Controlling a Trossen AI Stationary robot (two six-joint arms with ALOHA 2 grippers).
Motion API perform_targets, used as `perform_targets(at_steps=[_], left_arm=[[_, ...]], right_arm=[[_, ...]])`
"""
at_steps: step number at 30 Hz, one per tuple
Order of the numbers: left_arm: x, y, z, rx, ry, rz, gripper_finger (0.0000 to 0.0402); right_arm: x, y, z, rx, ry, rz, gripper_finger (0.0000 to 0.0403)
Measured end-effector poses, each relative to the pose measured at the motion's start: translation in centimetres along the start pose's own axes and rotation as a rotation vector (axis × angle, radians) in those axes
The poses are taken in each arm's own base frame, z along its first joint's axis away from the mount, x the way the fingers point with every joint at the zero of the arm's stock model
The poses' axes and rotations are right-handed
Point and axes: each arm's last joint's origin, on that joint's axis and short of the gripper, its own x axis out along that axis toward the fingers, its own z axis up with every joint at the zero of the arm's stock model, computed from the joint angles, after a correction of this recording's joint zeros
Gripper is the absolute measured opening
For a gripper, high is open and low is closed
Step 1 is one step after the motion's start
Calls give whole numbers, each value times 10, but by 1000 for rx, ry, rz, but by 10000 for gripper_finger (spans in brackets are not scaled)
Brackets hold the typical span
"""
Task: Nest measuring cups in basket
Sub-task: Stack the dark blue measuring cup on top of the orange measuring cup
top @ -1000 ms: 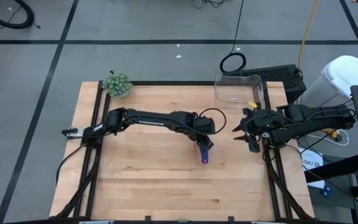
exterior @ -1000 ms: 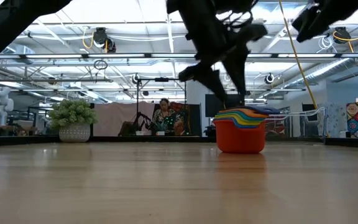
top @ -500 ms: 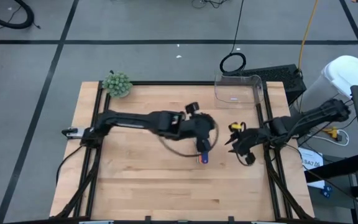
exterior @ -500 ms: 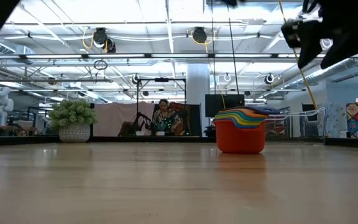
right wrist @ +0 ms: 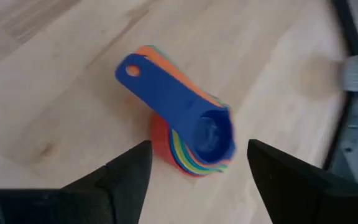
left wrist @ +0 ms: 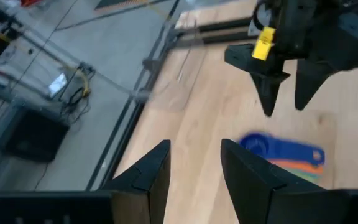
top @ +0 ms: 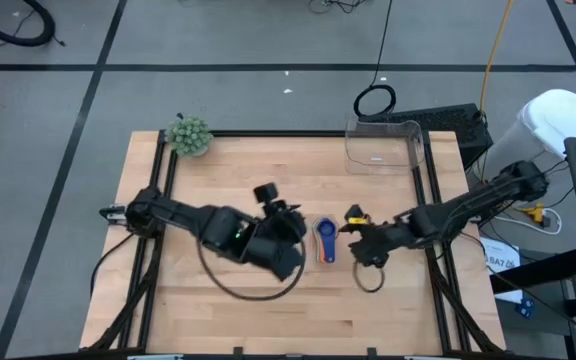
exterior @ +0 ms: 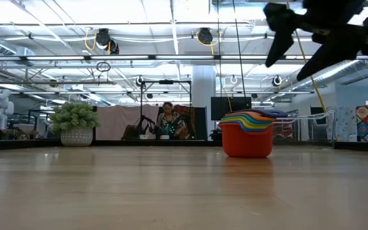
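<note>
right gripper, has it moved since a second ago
Yes. In the high view the right gripper has swung from beside the basket toward the table's middle, and now hangs open next to the stacked measuring cups.

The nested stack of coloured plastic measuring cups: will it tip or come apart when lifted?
The nested stack of coloured plastic measuring cups probably stays upright: it sits flat on the wooden table. Gripped only by the top dark blue cup, lower cups might slip loose.

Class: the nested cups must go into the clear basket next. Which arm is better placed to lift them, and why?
Probably the right: its open pincer hangs over the nested cups, nearer the basket. The left pincer is off to their side.
</note>
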Motion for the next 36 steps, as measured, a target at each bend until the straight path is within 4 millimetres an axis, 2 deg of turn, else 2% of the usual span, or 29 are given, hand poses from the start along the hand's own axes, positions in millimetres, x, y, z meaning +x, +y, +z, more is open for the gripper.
perform_targets(at_steps=[7,12,17,22,27,36], left_arm=[[-26,-12,-25,-98,100,34,145],[-46,-27,-36,-128,99,8,145],[-67,-43,-44,-160,37,5,145],[-78,-56,-53,-209,-4,12,145],[-81,-61,-58,-278,-9,11,145],[-81,-63,-59,-305,-10,10,145]], right_arm=[[30,-10,31,-154,123,170,261],[34,-15,45,-326,104,195,261],[36,-11,44,-401,81,275,261],[45,-4,40,-432,86,293,261],[55,0,40,-458,71,289,261],[78,8,42,-500,88,303,261]])
